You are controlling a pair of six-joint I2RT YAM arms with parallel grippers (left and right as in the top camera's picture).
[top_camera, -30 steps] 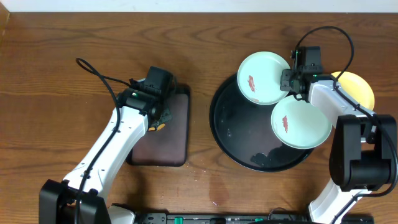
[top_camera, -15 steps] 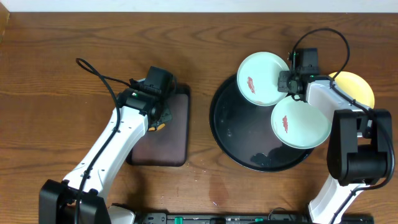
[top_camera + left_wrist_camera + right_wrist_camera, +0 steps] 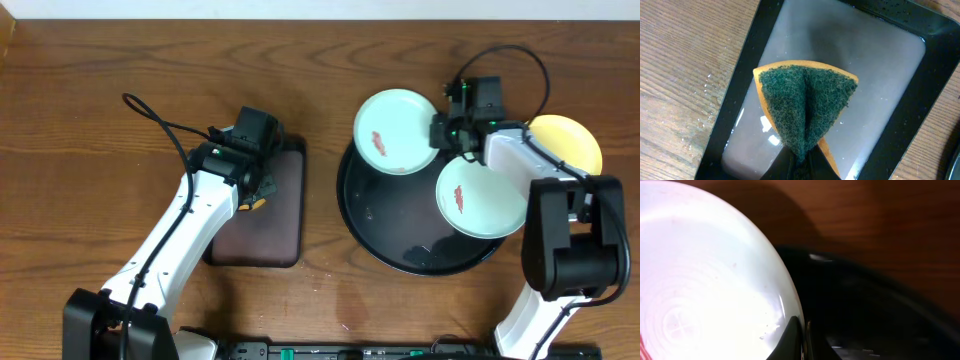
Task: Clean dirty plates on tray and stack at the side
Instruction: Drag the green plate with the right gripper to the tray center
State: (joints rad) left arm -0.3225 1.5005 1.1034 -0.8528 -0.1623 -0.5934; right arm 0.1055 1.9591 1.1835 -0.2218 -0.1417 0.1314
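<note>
Two white-and-black arms, each with a thin black cable

The left arm has a long white shell link between a black base joint and a boxy black wrist block. A small green light glows on that block, and a black cable loops out from it. The right arm has a shorter white shell, bulky black joint housings below it, green lights at its wrist and its own looping black cable. The left fingers and right fingers are dark and narrow.

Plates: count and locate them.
3. Left mint plate, gripped by the right gripper, overhangs the round tray's far rim; right mint plate on the tray; yellow plate beside it, partly hidden.
</note>
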